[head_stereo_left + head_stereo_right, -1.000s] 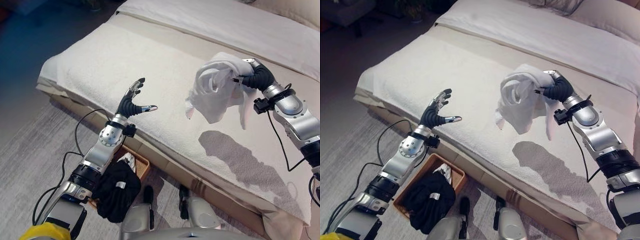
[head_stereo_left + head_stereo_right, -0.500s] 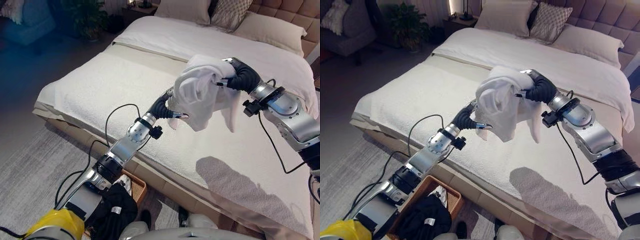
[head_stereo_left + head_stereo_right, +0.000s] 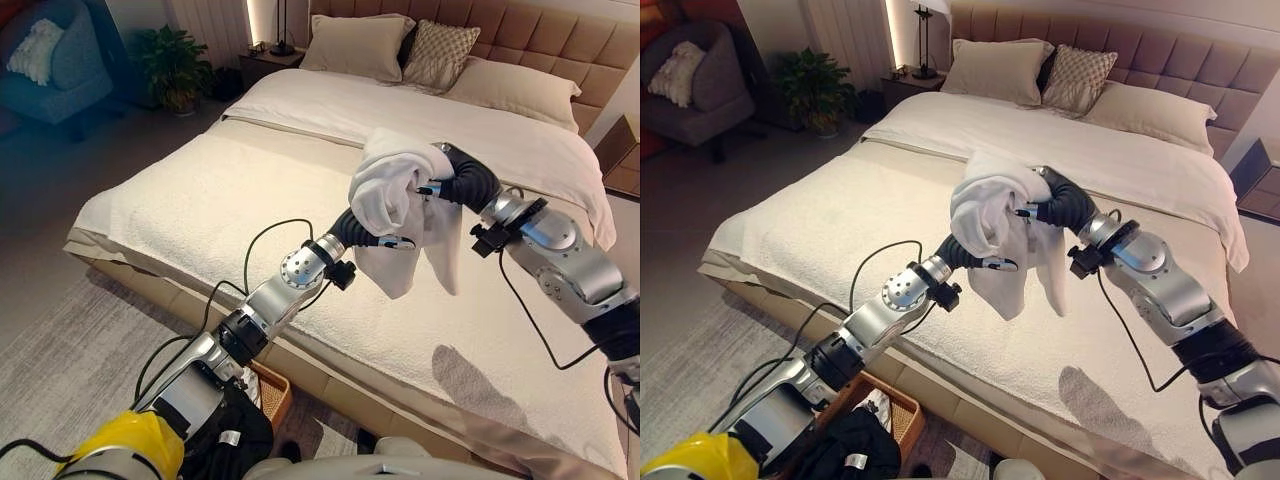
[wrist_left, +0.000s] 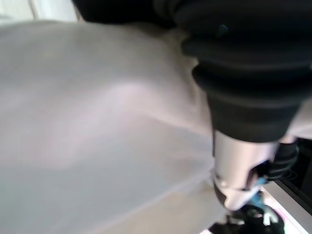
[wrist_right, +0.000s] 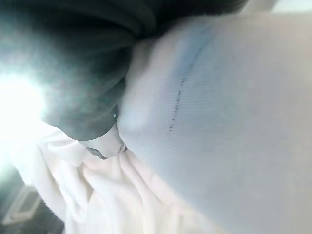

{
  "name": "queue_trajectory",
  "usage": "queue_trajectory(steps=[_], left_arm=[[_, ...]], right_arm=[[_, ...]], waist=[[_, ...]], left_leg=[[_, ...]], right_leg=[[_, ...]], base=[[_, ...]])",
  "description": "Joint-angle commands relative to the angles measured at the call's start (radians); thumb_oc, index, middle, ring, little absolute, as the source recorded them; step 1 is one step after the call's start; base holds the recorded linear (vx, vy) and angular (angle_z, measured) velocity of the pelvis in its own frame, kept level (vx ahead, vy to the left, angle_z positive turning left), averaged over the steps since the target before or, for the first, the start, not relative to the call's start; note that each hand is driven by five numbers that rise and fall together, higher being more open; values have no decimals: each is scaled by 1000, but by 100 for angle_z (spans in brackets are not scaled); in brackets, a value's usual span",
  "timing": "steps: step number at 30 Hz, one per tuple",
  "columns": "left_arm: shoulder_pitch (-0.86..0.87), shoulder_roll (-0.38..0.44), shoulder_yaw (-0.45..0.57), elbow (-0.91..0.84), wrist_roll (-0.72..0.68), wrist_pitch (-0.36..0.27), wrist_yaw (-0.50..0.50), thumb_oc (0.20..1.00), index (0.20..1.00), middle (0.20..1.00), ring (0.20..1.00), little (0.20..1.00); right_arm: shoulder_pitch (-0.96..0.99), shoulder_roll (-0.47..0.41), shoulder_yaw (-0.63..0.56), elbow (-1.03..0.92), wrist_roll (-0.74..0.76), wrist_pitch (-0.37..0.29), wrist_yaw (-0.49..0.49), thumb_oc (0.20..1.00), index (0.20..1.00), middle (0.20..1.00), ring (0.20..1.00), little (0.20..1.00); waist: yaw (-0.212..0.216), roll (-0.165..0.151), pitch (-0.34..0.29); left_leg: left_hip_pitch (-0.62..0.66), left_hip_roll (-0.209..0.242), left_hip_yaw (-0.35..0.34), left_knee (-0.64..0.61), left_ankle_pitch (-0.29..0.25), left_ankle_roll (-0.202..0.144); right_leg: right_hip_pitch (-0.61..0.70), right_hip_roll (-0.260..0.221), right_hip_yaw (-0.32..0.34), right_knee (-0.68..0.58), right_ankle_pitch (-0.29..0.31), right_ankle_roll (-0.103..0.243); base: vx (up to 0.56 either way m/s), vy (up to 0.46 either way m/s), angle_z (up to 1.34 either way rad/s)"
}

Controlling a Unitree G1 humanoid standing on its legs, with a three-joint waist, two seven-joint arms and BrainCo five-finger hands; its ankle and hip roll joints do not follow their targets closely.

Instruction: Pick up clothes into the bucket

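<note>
A white garment (image 3: 395, 205) hangs in the air over the middle of the bed (image 3: 200, 200). My right hand (image 3: 462, 184) holds it from the right, fingers curled into the bunched top, and the cloth drapes down below. From the left, my left hand (image 3: 355, 228) is pushed into the garment's lower folds, with its thumb lying under the cloth edge and the rest buried. White fabric (image 4: 97, 122) is close before the left wrist camera, and the same fabric (image 5: 219, 126) before the right one. A wicker basket (image 3: 898, 397) with black clothes (image 3: 852, 455) sits on the floor by the bed's near edge.
Several pillows (image 3: 360, 45) lean on the padded headboard at the far end. An armchair (image 3: 700, 80), a potted plant (image 3: 815, 90) and a nightstand with a lamp (image 3: 920, 60) stand at the far left. A grey rug (image 3: 70, 350) lies beside the bed.
The camera has tilted up toward the headboard. My left hand rose from the bed's near edge into the hanging garment. My right hand keeps its hold, carrying the cloth slightly left.
</note>
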Motion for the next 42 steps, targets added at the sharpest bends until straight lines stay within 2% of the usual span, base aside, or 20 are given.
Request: queue_trajectory(steps=[1,7,8,9,10,13,14,18,19,20,21,22,23,36,42], left_arm=[[-58,-33,0,-22,-59,-37,0,1000,1000,1000,1000,1000],[-26,-30,21,-41,-42,-37,-1,1000,1000,1000,1000,1000],[-6,-23,28,-44,-39,-38,-5,824,824,824,824,824],[-6,-23,27,-45,-39,-38,-5,489,489,489,489,489],[16,-24,35,-46,-39,-37,-8,200,200,200,200,200],[32,-26,39,-45,-33,-37,-10,200,200,200,200,200],[130,44,94,-64,-48,-42,-55,200,200,200,200,200],[172,59,107,-99,-70,-46,-57,200,200,200,200,200],[108,2,68,-30,-44,-44,-20,200,200,200,200,200],[106,-1,68,-26,-43,-46,-20,200,200,200,200,200],[85,-23,87,-26,-19,-46,1,200,200,200,200,200],[85,-23,85,-26,-19,-46,2,200,200,200,200,200],[109,-21,115,-51,-31,-47,5,200,200,200,200,200],[223,-11,240,-71,-51,-49,21,200,200,200,200,200],[300,-14,331,-105,-82,-63,30,200,200,200,200,200]], right_arm=[[-12,15,-13,-57,67,-37,14,200,200,200,200,200],[55,7,-75,-55,85,-38,16,200,200,200,200,200],[85,-3,-110,-64,79,-43,16,200,200,200,200,200],[86,-3,-111,-65,79,-43,16,200,200,200,200,200],[120,11,-148,-52,76,-50,6,200,200,200,200,200],[147,22,-178,-41,69,-55,-2,200,200,200,200,200],[198,16,-241,-31,69,-57,9,200,200,200,200,200],[258,38,-280,-40,55,-78,8,200,200,200,200,200],[237,70,-245,-22,32,-87,-11,200,200,200,200,200],[235,69,-244,-20,32,-87,-11,222,222,222,222,222],[270,92,-282,-26,27,-85,-23,442,442,442,442,442],[273,93,-284,-28,27,-85,-23,570,570,570,570,570],[318,106,-334,-23,8,-87,-34,1000,1000,1000,1000,1000],[480,247,-460,28,-11,-84,-68,1000,1000,1000,1000,1000],[569,351,-519,81,-42,-88,-106,1000,1000,1000,1000,1000]], waist=[[18,-52,-70],[18,-59,-74],[16,-60,-74],[16,-61,-75],[15,-61,-75],[14,-63,-75],[25,-62,-75],[29,-62,-73],[17,-64,-75],[17,-63,-73],[8,-63,-73],[9,-63,-73],[6,-63,-70],[-2,-61,-64],[-8,-61,-56]], left_leg=[[-44,23,-12,83,-85,-32],[-45,23,-15,82,-85,-32],[-46,23,-16,83,-86,-32],[-46,23,-17,83,-86,-32],[-46,23,-17,84,-88,-31],[-46,22,-18,84,-88,-31],[-46,23,-19,83,-88,-31],[-52,23,-25,86,-88,-31],[-53,23,-24,85,-88,-31],[-53,23,-24,86,-88,-31],[-53,22,-24,86,-89,-28],[-53,22,-24,86,-89,-28],[-53,22,-24,86,-89,-27],[-56,23,-17,85,-92,-24],[-60,25,-13,85,-96,-22]], right_leg=[[33,-73,19,2,-28,63],[37,-72,16,3,-30,63],[37,-73,15,5,-31,62],[37,-73,15,5,-31,62],[38,-73,15,6,-32,62],[38,-73,13,6,-33,62],[38,-73,12,6,-34,61],[35,-74,9,8,-34,61],[33,-73,12,9,-34,62],[33,-73,12,9,-35,62],[31,-74,13,10,-36,62],[31,-74,12,11,-36,62],[29,-73,13,12,-36,61],[18,-71,24,14,-37,61],[10,-71,30,19,-42,61]], base=[[0,0,0],[0,0,0],[0,0,0],[0,0,0],[0,0,0],[-6,2,4],[-8,4,5],[-6,1,4],[-8,-2,9],[1,-6,8],[0,0,0],[0,0,0],[0,0,0],[0,-2,-1],[2,-1,-1]])
